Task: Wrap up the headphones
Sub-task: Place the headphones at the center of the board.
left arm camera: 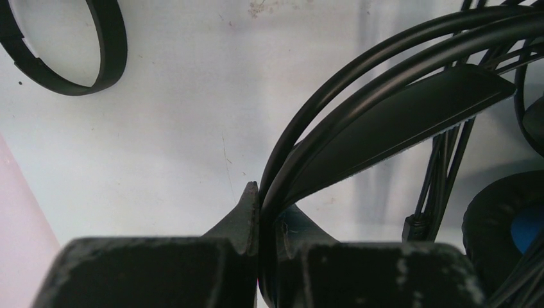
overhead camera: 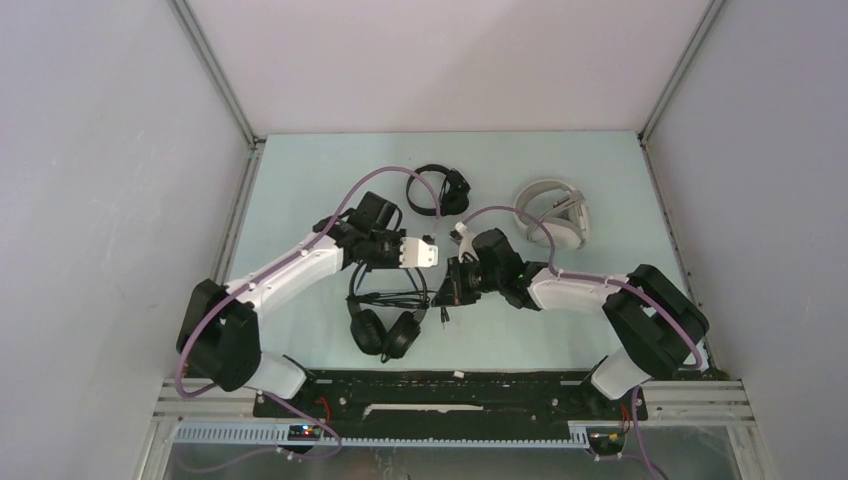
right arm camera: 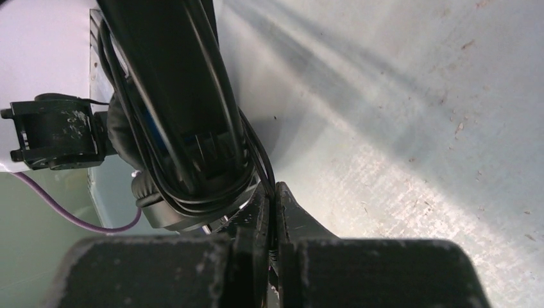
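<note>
Step in hand: winding the cable on the bulkier black headset [overhead camera: 384, 330], which lies near the centre of the table [overhead camera: 300, 180], cups toward my bases. My left gripper [left arm camera: 266, 205] is clamped on its headband [left arm camera: 398, 122]. My right gripper [right arm camera: 272, 208] is pinched tight on the cable [right arm camera: 263, 170]; strands already run across from one side of the band to the other.

Next, I judge: lead another loop round the band, keeping the cable taut without dragging the headset.

The slim black headset [overhead camera: 438, 190] and white headset [overhead camera: 555, 212] sit farther back, apart. My wrists are close together, which looks like the main hindrance.
</note>
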### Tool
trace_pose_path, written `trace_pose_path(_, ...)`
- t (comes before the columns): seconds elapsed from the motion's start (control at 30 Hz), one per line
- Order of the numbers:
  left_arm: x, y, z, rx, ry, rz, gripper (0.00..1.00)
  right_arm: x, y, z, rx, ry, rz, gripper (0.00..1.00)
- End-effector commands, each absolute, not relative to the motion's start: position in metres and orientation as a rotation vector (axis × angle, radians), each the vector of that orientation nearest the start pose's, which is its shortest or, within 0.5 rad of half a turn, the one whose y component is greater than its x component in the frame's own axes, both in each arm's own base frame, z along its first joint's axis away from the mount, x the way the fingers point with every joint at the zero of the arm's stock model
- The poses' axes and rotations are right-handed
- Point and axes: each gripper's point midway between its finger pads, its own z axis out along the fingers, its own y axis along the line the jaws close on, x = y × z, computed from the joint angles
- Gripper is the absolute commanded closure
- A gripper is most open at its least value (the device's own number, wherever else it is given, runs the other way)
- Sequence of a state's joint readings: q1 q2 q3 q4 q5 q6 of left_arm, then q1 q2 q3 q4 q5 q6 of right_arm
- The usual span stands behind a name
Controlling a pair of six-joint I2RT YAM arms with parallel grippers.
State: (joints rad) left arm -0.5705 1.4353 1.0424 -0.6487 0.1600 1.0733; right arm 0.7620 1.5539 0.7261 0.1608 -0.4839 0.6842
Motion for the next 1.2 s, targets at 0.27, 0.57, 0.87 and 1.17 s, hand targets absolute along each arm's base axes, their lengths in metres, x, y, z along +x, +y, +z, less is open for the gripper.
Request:
trace_pose_path(0.27,0.295,-0.159,0.076,2.022,1.833,0.052,0.91,0.204,0.331,0.065,-0.351,2.470,1.267,0.97)
trace_pose_path(0.57,0.301,-0.169,0.078,2.007,1.798,0.059,0.80,0.219,0.341,0.061,-0.348,2.403,1.364,0.95)
trace_pose_path(0.87,0.301,-0.174,0.080,2.000,1.795,0.037,0.56,0.231,0.332,0.049,-0.309,2.433,1.372,0.92)
trace_pose_path(1.17,0.300,-0.178,0.092,1.975,1.771,0.021,0.52,0.231,0.333,0.043,-0.309,2.451,1.385,0.88)
